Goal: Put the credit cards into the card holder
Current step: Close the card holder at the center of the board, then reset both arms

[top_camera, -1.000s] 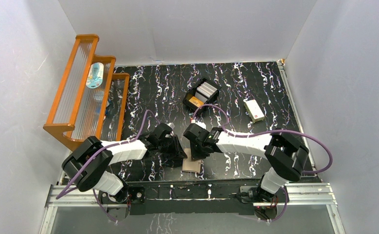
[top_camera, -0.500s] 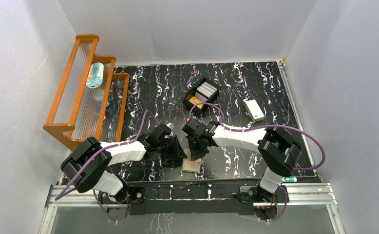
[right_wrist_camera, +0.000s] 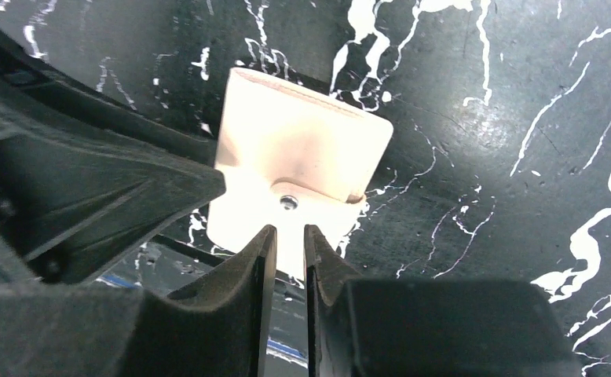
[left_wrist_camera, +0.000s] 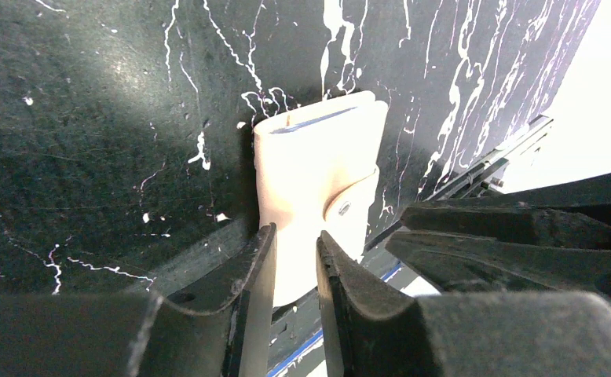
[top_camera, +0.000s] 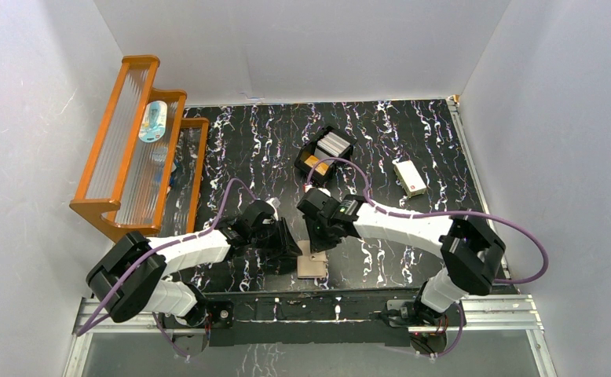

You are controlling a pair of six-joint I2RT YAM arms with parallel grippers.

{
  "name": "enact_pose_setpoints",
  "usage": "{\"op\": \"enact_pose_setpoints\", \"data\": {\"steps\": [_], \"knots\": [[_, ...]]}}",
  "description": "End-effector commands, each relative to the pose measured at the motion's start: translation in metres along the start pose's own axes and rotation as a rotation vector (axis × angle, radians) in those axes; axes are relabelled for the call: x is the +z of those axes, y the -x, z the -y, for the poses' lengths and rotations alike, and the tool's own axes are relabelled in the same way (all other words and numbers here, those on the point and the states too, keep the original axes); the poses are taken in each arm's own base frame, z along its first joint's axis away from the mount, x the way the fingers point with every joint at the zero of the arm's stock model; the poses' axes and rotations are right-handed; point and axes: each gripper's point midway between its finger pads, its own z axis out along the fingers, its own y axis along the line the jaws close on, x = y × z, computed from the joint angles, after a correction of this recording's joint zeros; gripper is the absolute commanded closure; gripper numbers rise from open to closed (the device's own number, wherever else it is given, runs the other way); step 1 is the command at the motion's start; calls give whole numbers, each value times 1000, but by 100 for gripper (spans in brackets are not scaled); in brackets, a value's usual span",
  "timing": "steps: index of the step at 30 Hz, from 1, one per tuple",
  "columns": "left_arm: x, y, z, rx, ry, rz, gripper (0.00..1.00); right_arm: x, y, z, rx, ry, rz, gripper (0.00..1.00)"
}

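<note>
One card holder [top_camera: 312, 261] lies on the black marbled table [top_camera: 239, 141], close to its near edge and between the two arms. It is tan, and its snap tab is folded over the face with one metal stud showing. In the left wrist view a thin blue line sits in its far, open end, perhaps the edge of a card.

Two pincers meet over it. The left pincer [left_wrist_camera: 296, 236] has its fingers a narrow gap apart, and tan leather fills that gap. Whether the fingers pinch the holder or only hang above it, I cannot tell. The right pincer [right_wrist_camera: 288, 232] has a similarly narrow slit, with its tips just short of the stud. There too I cannot tell whether anything is gripped. From above, the right arm's head covers part of the holder's far edge.

The credit cards [top_camera: 334, 144] sit well apart from the holder, in one black divided tray [top_camera: 316, 140] toward the back of the table. There is a whitish-grey stack too tight to count, and one orange-gold card in the next compartment.

One white box [top_camera: 408, 177] with a red mark lies to the right of the tray. One orange wooden stepped rack [top_camera: 140, 63] stands at the left wall, and one flat package lies on it.
</note>
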Motion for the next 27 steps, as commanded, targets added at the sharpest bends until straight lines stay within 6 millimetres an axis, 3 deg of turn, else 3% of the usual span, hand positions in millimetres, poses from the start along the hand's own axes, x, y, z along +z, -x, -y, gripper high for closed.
{"op": "enact_pose_setpoints", "data": {"steps": [1,8,11,15,18,21,22,23,24,25,27], "knots": [[-2,-1,9,4,-20,-18,75,3,-2,5,18,-22,25,72],[-3,-1,11,16,-29,-14,71,6,3,20,9,-92,72,69],[-8,6,19,52,-45,3,68,-2,16,26,-8,-114,150,64],[-41,39,42,197,3,125,65,-47,55,33,-8,-155,355,55],[-86,75,67,288,74,273,58,-91,80,34,-9,-142,500,44],[-129,97,85,347,117,389,51,-132,93,35,2,-110,604,33],[-142,101,88,362,129,412,47,-144,95,36,5,-100,632,30],[-154,105,93,381,134,440,33,-157,98,37,14,-87,663,27],[-166,108,97,400,142,460,7,-168,98,38,21,-74,688,19],[-177,111,102,419,140,480,2,-179,99,40,27,-57,716,4],[-194,112,109,462,136,496,1,-198,99,43,41,-28,762,2]]}}
